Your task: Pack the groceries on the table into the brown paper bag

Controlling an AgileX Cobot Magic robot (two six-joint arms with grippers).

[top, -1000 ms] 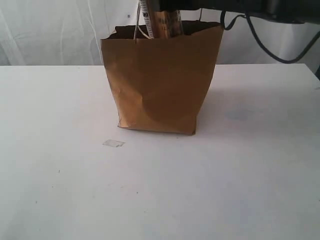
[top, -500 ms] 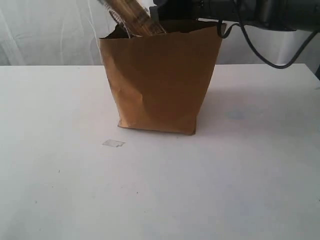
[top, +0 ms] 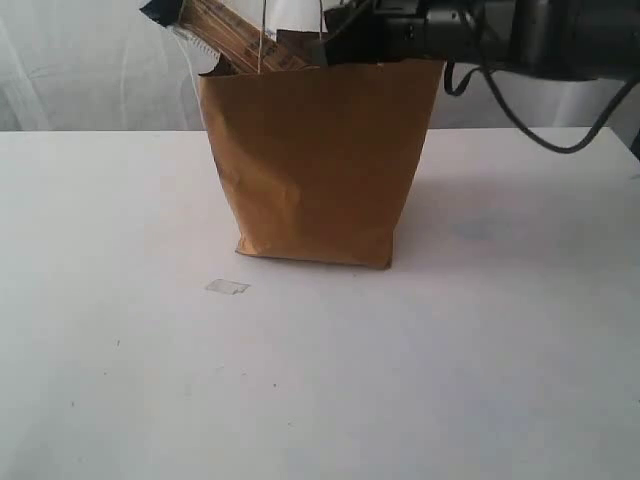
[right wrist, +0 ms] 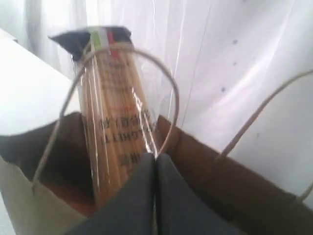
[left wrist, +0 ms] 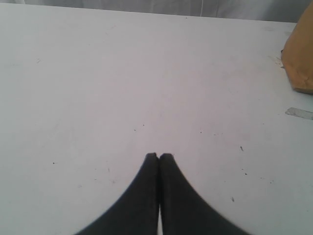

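The brown paper bag (top: 320, 160) stands upright at the middle of the table (top: 500, 350). The long pasta packet (top: 225, 35) sticks out of its mouth and leans to the left, its lower end inside the bag. My right gripper (top: 335, 35) hovers over the bag's rim. In the right wrist view it (right wrist: 155, 157) is shut, its tips right beside the pasta packet (right wrist: 115, 112), with nothing visibly between them. A white handle (right wrist: 171, 93) loops in front of the packet. My left gripper (left wrist: 159, 155) is shut and empty over bare table. The other groceries are hidden or out of view.
A small scrap of clear tape (top: 227, 287) lies on the table in front of the bag's left corner. The right arm's black cable (top: 520, 115) hangs behind the bag at the right. A white curtain (top: 90, 60) backs the table.
The pasta packet has tipped from upright to leaning left in the bag. My right gripper has closed from open to shut and dropped a little toward the rim. The left arm has not moved.
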